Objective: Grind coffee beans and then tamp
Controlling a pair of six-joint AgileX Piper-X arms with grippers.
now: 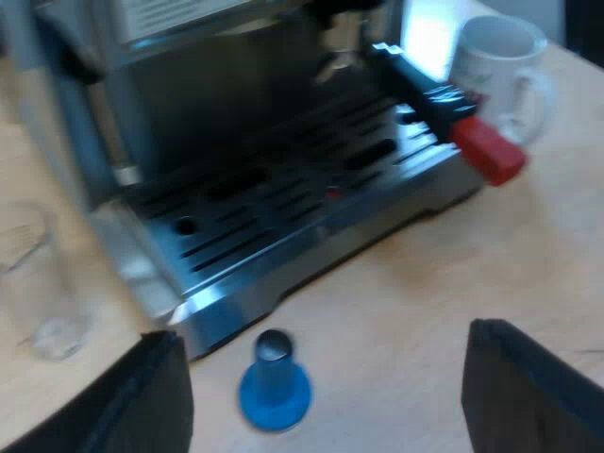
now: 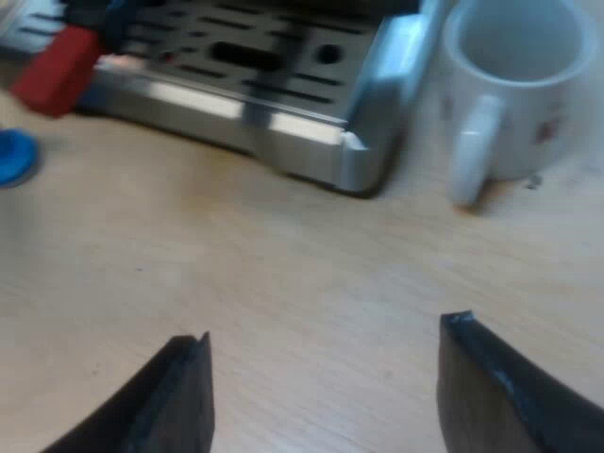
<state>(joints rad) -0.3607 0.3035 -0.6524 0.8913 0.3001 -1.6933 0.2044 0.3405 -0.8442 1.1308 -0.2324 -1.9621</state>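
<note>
Holder [image 1: 439, 99]: dark handle sticks out from the espresso machine [image 1: 217, 113] front, over the drip tray [image 1: 283, 212]. Its red end [image 1: 486, 151] hangs past the middle of the tray's front edge, away from the mug [image 1: 500, 75]. The metal head is in shadow, so can't tell how it is seated. Blue tamper [image 1: 274, 382] stands upright on the counter [image 1: 406, 283], just beside the tray's edge and apart from the holder. Measuring glass [image 1: 38, 283] is on the counter by the machine's side. The mug sits close to a counter edge.

Left pincer [image 1: 321, 330] is released, fingers spread wide, empty, hovering above the tamper. Right pincer [image 2: 326, 330] is also released and empty, over bare counter near the tray corner [image 2: 363, 142] and the mug [image 2: 514, 85].

Judgement: early in the task, nothing grasped, tamping not started. Likely step is reaching for the holder handle or the tamper. To do it well:
- Take the handle on its dark part, square across it, clear of the mug.
- For the tamper, come straight down and clamp the stem rather than the base.
- Risk: a sideways nudge tips the tamper.
</note>
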